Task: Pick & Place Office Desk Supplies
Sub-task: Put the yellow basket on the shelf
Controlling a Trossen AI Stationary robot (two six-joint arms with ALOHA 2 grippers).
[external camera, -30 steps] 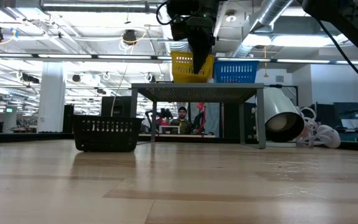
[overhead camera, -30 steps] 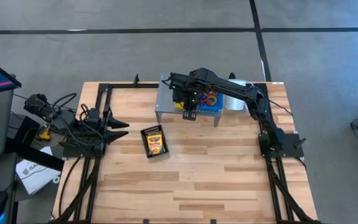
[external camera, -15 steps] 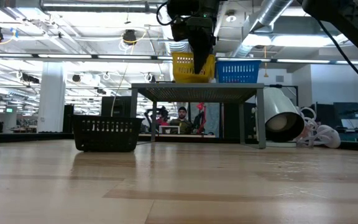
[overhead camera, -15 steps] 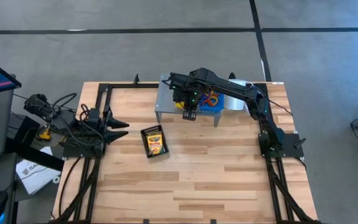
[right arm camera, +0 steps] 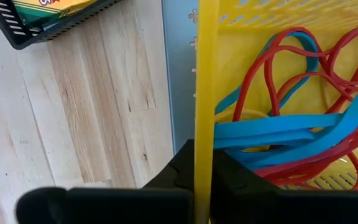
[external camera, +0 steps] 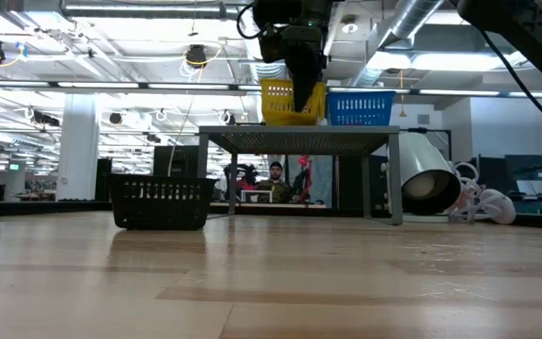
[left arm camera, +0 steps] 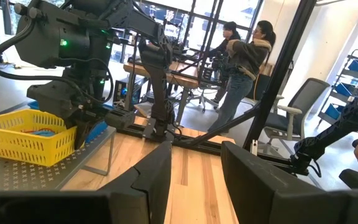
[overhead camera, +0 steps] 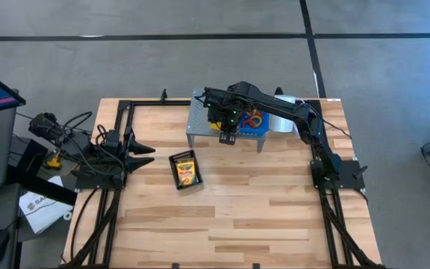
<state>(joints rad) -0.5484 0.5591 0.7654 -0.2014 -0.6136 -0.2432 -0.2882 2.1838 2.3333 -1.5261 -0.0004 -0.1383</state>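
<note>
The right gripper [right arm camera: 202,163] is clamped on the rim of a yellow basket [right arm camera: 272,18], one dark finger on each side of the thin yellow wall; the fingertips themselves show at the bottom middle of the right wrist picture. Inside the basket, just past the pinched wall, lies a tangle of rubber bands [right arm camera: 291,124], red and blue loops overlapping so that single bands are hard to count. From above, the right gripper [overhead camera: 228,128] and its arm cover most of the yellow basket, which stands on the grey perforated riser [overhead camera: 200,119]; a blue basket [overhead camera: 254,123] beside it shows only in part, and the white roll [overhead camera: 284,119] behind the arm is only partly hidden. In front of the gripper, on the wooden table [overhead camera: 237,217], a black basket [overhead camera: 185,170] holds a crayon box [overhead camera: 186,169] whose print is too small to read. In the low view the yellow basket [external camera: 276,102] sits atop the riser with the gripper's fingers over its front. The left gripper [left arm camera: 194,174] waits at the table's left edge, fingers parted and holding nothing. People stand in the room beyond.
</note>
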